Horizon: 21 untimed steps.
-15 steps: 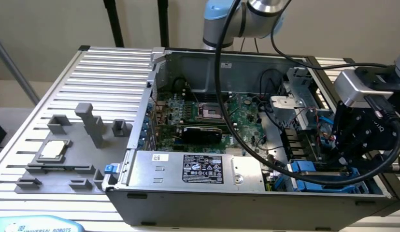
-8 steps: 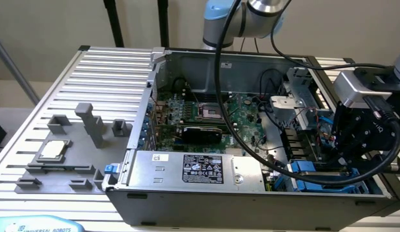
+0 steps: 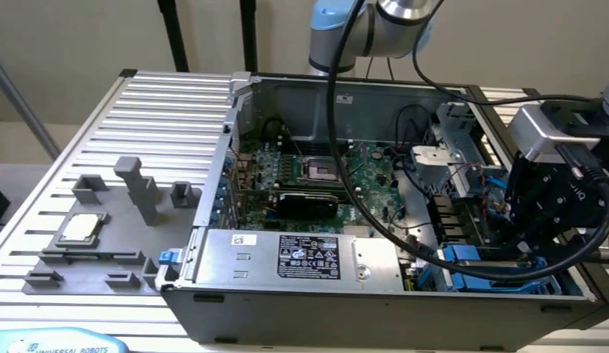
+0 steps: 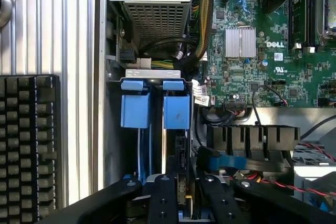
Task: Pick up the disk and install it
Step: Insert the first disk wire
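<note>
The disk stands edge-on in the drive bay of the open computer case, its blue carrier tab [image 4: 176, 113] beside a second blue carrier [image 4: 135, 109]. My gripper [image 4: 186, 181] sits over the near end of that disk, with one black finger [image 4: 161, 199] on each side of its thin edge. A narrow gap shows between the pads and the carrier, so the jaws stand slightly open. In the exterior view the gripper [image 3: 528, 246] reaches down into the bay at the case's front right corner, just above the blue carriers [image 3: 474, 259].
A large silver box with a black label [image 3: 304, 257] lies along the case's front. The motherboard [image 4: 273, 40] and black cables [image 4: 207, 9] are close by. A black keyboard [image 4: 29, 140] lies outside the case. A small silvery chip [image 3: 79, 228] rests on a grey fixture [image 3: 137, 195].
</note>
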Motion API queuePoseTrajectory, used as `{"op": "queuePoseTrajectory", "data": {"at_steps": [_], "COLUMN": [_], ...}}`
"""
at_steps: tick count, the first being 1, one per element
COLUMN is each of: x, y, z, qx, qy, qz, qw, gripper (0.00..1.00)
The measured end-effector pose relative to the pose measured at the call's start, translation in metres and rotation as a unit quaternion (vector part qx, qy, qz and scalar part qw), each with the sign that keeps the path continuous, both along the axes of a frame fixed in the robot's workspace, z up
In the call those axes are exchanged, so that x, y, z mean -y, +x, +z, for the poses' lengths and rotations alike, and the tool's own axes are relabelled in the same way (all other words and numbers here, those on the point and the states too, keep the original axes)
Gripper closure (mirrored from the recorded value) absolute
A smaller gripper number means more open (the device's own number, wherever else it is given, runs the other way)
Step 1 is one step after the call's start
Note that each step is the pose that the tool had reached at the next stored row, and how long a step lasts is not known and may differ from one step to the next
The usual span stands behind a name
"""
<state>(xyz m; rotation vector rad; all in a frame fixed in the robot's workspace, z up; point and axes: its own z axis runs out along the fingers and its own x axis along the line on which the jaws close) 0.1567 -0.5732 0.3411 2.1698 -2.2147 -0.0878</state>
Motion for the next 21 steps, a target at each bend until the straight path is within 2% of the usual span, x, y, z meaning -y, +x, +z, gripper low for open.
{"op": "queuePoseTrajectory", "data": {"at_steps": [11, 15, 21], "x": [-0.0002, -0.0016, -0.0054], "y": [0.000, 0.000, -0.002], "z": [0.0325, 0.0388, 0.0397], "qx": [0.0000, 0.0000, 0.0000], "qy": [-0.0002, 0.0000, -0.0001], "qz": [0.000, 0.000, 0.000], "qw": [1.0000, 1.0000, 1.0000], "gripper": [0.76, 0.76, 0.76]}}
